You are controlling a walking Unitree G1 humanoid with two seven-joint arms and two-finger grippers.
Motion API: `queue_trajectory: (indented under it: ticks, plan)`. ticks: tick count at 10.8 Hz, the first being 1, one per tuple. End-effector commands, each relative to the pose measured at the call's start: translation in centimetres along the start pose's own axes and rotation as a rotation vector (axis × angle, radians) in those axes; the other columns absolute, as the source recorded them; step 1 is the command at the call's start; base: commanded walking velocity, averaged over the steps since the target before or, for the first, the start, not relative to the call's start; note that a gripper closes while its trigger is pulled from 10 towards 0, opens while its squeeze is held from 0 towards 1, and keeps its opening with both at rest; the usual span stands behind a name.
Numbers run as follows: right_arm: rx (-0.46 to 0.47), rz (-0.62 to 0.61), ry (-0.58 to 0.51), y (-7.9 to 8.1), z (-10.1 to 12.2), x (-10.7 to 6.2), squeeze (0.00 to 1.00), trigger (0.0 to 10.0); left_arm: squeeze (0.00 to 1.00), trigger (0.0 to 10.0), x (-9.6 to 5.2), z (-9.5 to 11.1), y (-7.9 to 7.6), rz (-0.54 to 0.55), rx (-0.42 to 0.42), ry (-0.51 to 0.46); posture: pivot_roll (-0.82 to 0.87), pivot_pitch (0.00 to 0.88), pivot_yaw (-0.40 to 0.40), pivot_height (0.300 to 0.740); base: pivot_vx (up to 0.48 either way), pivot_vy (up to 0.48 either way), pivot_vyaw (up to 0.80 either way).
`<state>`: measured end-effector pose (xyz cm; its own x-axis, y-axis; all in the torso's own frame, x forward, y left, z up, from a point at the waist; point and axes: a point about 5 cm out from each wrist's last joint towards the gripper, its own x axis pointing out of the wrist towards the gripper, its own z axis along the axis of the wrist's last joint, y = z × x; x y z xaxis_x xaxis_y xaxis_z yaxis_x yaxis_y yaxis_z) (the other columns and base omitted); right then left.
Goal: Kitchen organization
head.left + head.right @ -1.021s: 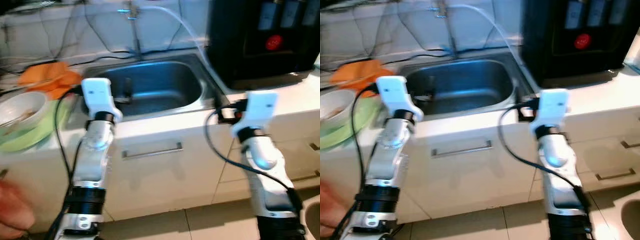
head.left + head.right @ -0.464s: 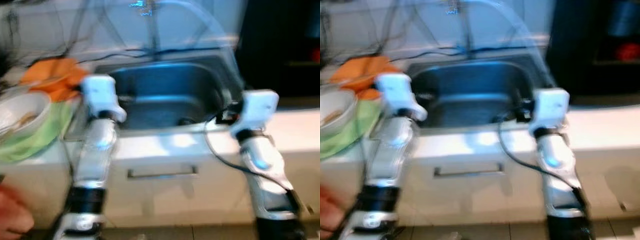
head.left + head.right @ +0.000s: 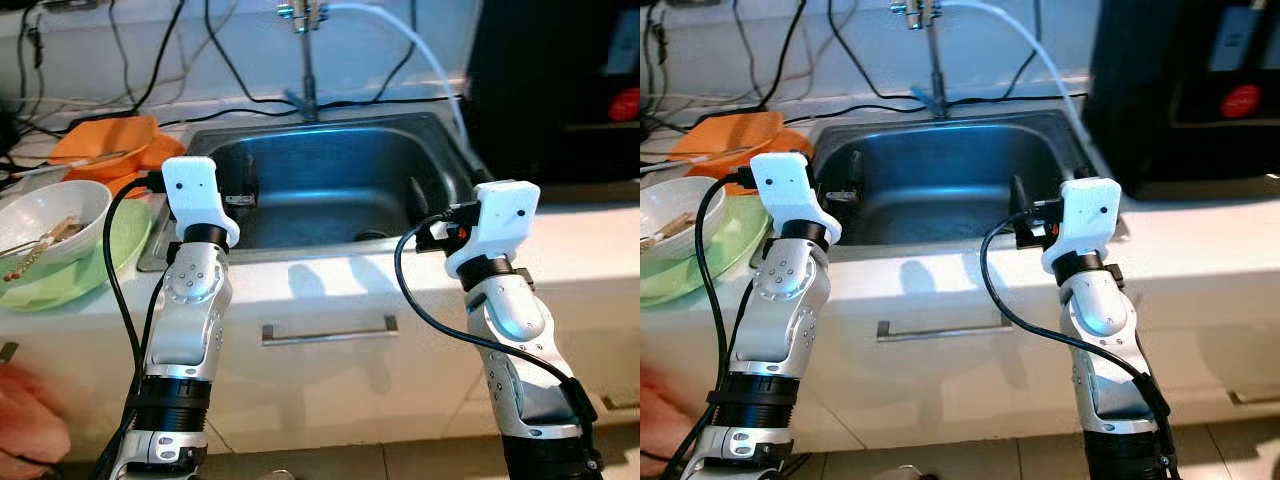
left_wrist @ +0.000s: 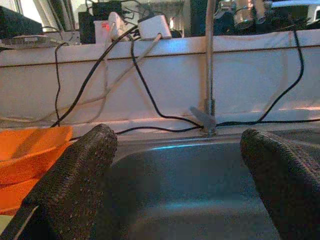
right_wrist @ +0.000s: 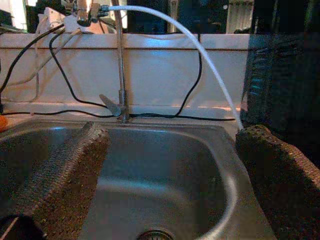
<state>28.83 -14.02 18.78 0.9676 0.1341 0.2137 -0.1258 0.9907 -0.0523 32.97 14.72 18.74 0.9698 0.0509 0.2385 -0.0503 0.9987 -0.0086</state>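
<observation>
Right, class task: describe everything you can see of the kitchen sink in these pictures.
The sink is a single rectangular basin of brushed steel with rounded corners, set into a pale countertop. It looks dry, with a round drain near its front. A thin metal faucet rises at its back rim, and a white hose arcs from the spout toward the right edge. Both open claws, left and right, hover at its front rim.
</observation>
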Motion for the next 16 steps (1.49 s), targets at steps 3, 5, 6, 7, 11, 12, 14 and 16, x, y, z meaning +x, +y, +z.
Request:
queue_trajectory:
  ticks: [3,5,6,7,11,12,14,16]
  plan:
    - [0.001,0.000,-0.015,0.02,0.30,-0.01,0.00,10.0,0.00,10.0,0.21,0.12,0.43,0.021,0.000,0.004,0.00,0.004,0.098,0.740,0.000,0.000,0.00]
    - [-0.012,-0.005,-0.019,-0.07,0.40,0.08,0.00,10.0,0.00,10.0,0.25,0.05,0.40,0.016,0.009,0.008,0.00,0.000,0.101,0.740,0.000,0.000,0.40]
    - [-0.009,-0.012,-0.017,-0.16,0.35,0.09,0.00,10.0,0.00,10.0,0.25,-0.02,0.34,0.012,0.010,0.013,0.00,0.000,0.103,0.740,0.000,0.000,0.80]
    - [-0.010,-0.016,-0.015,-0.18,0.33,0.07,0.00,10.0,0.00,10.0,0.24,-0.06,0.30,0.009,0.010,0.014,0.00,0.002,0.104,0.740,0.000,0.000,0.80]
    - [-0.010,-0.022,-0.010,-0.20,0.22,0.01,0.00,10.0,0.00,10.0,0.20,-0.01,0.17,0.002,0.014,0.014,0.00,0.006,0.104,0.740,0.000,0.000,0.80]
    - [-0.008,-0.022,-0.010,-0.22,0.21,0.01,0.00,10.0,0.00,10.0,0.20,0.01,0.13,0.001,0.009,0.017,0.00,0.006,0.104,0.740,0.000,0.000,0.59]
    - [-0.004,-0.026,-0.010,-0.20,0.20,0.02,0.00,10.0,0.00,10.0,0.20,-0.08,0.03,-0.007,0.004,0.029,0.00,0.010,0.105,0.740,0.000,0.000,0.28]
    - [0.003,-0.032,-0.009,-0.13,0.17,0.03,0.00,10.0,0.00,10.0,0.21,-0.21,-0.02,-0.015,-0.003,0.044,0.00,0.011,0.107,0.740,0.000,0.000,0.00]
